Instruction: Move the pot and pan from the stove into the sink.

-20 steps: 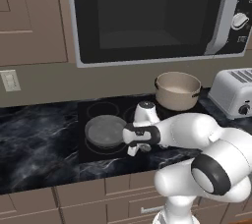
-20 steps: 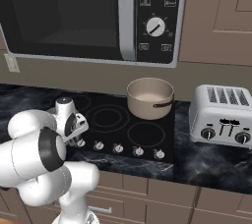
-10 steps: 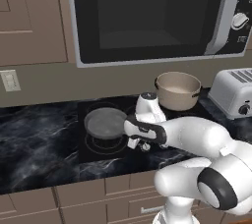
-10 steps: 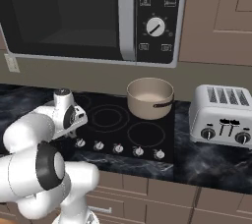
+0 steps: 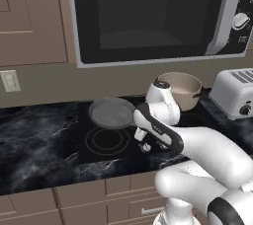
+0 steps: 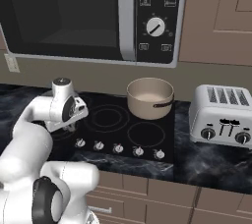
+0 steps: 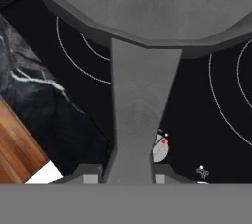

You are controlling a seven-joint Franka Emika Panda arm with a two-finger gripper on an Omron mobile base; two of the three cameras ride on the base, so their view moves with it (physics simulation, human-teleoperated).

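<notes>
Above the glossy black stove [image 5: 106, 142], the fingers [image 7: 90, 178] clasp the round grey pan's [image 5: 111, 113] flat handle.

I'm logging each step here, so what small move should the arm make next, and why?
Probably lift a little higher, then carry toward the sink. The gripper is shut on the frying pan's handle, and the frying pan looks raised off the stove, while the pot waits on the burner.

From my remote station, I see the pan [image 5: 110, 112] raised above the stove [image 5: 106, 142], its handle toward the white arm [image 5: 197, 145], the pot [image 5: 179, 90] behind, beneath the microwave [image 5: 153, 14], beside the toaster [image 5: 233, 92].
</notes>
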